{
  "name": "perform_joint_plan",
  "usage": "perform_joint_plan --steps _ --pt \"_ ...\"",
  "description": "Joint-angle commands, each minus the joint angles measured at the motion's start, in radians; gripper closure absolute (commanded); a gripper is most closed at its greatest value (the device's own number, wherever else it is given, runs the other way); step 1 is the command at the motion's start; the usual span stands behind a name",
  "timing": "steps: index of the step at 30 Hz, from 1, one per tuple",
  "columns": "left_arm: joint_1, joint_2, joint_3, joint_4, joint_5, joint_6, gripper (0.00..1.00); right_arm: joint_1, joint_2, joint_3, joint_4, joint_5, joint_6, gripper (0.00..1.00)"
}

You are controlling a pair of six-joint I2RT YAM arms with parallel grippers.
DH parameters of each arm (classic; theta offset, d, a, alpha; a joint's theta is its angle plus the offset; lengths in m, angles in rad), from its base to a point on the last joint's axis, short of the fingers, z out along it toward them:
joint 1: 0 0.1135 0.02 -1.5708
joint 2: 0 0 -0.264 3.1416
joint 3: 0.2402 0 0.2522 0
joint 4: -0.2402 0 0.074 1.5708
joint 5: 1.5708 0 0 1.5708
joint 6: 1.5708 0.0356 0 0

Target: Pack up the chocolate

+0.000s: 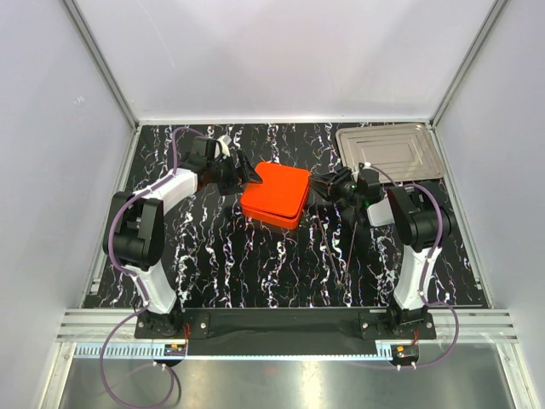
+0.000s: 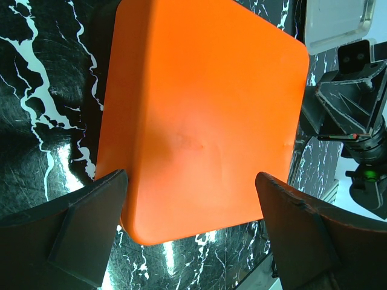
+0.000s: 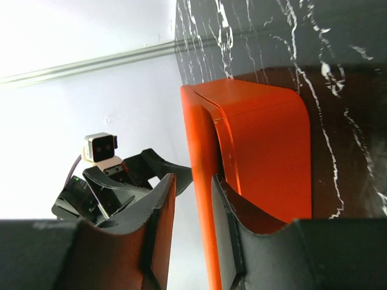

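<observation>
On my left, the left tool [image 2: 192,208] stands released, jaws spread wide. Its fingers [image 2: 91,229] sit to either side of the near corner of the orange box [image 1: 275,194], and I see no contact on either one. The box lies at mid-bench [image 1: 221,256] with its lid [image 2: 205,109] on. I can find no chocolate in any view; if it is packed, it is hidden under that lid.

On the right, the right tool [image 3: 192,199] is about half closed across the box's right edge, with the orange rim running up between its jaws. One jaw lies against the rim and a sliver of light shows beside the other, so I cannot tell whether it truly grips or only brackets the edge. Farther right, at the back corner, the metal tray [image 1: 387,152] lies well apart and looks bare.

I judge the step in hand to be settling the lid square on its base. To do it well, I would first close the left tool gently on its side to brace the box. The right tool could then work the rim slowly and straight, so the box neither skids nor tips and nothing inside shifts.
</observation>
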Motion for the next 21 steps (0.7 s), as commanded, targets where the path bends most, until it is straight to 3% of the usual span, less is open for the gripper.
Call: perform_joint_plan --steps 1,4,11,17,21 --pt "-0.008 -0.004 0.015 0.022 0.003 0.011 0.06 -0.023 -0.081 -0.010 -0.047 0.017 -0.042 0.62" --pt "-0.011 -0.015 0.023 0.016 0.005 0.011 0.06 -0.026 -0.127 0.007 -0.150 0.044 -0.094 0.62" --pt "-0.014 -0.033 0.033 0.004 0.000 0.014 0.06 -0.023 -0.263 0.103 -0.600 0.158 -0.325 0.60" --pt "-0.014 -0.019 0.064 -0.048 -0.057 0.043 0.06 -0.003 -0.328 0.192 -0.817 0.234 -0.454 0.59" --pt "-0.014 -0.036 0.075 -0.083 -0.104 0.063 0.06 0.017 -0.342 0.264 -0.915 0.268 -0.542 0.65"
